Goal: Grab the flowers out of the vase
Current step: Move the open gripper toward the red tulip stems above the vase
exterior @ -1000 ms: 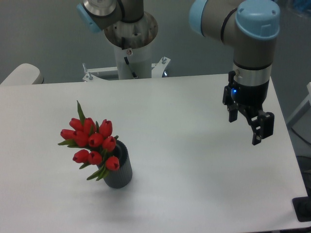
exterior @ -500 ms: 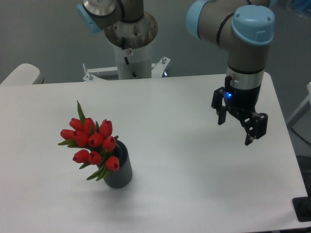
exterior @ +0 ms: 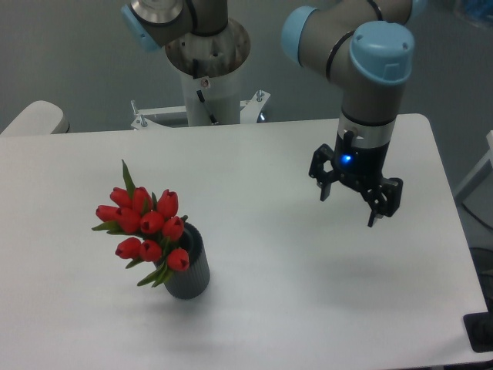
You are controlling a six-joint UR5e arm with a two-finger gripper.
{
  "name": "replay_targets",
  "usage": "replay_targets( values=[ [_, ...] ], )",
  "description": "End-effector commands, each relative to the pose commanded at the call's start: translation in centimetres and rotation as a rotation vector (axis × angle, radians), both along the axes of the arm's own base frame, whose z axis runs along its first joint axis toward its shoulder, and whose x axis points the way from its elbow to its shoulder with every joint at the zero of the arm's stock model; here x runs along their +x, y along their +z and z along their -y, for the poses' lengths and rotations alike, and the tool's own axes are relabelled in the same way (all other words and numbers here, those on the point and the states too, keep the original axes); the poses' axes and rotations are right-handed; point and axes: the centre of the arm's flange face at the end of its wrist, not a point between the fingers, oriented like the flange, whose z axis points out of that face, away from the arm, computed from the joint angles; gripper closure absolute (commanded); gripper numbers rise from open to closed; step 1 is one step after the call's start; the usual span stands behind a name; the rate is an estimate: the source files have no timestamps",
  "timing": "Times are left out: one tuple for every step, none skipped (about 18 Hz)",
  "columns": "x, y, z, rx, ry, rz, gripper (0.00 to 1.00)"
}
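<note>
The flowers, a tight bunch of red tulip buds with green leaves, lean left out of the vase, a small dark grey ribbed cylinder standing on the white table at the left front. My gripper hangs above the table's right half, far to the right of the flowers. Its two black fingers are spread apart and hold nothing.
The arm's white base column stands behind the table's far edge. The table's right edge lies close to my gripper. A pale rounded object sits at the far left corner.
My gripper has moved left, toward the middle of the table, and turned about its axis. The flowers and vase have not moved.
</note>
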Motion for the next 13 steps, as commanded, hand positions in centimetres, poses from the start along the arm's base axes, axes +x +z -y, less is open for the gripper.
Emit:
replay_targets(
  values=[
    [0.6,-0.9,0.0,0.060,-0.008,0.058,0.00],
    [1.1,-1.4,0.2,0.120,-0.010,0.107,0.00],
    [1.4,-1.9,0.4,0.171,-0.010,0.151,0.00],
    [1.9,-2.3,0.4,0.213,-0.013,0.186,0.00],
    [2.5,-2.5,0.4,0.243,-0.016,0.212,0.00],
    [3.0,-3.1,0.5,0.266,-0.025,0.237,0.00],
    [3.7,-3.6,0.4,0.296,-0.030,0.268,0.00],
    [4.3,-4.1,0.2,0.339,-0.039,0.295,0.00],
    [5.1,-4.6,0.0,0.386,-0.054,0.308,0.00],
    [5.9,-5.3,-0.1,0.426,-0.066,0.310,0.00],
    [6.7,-6.0,-0.1,0.462,-0.078,0.311,0.00],
    [7.3,-6.6,0.0,0.502,-0.086,0.318,0.00],
    [7.7,-6.7,-0.1,0.543,-0.099,0.322,0.00]
  ],
)
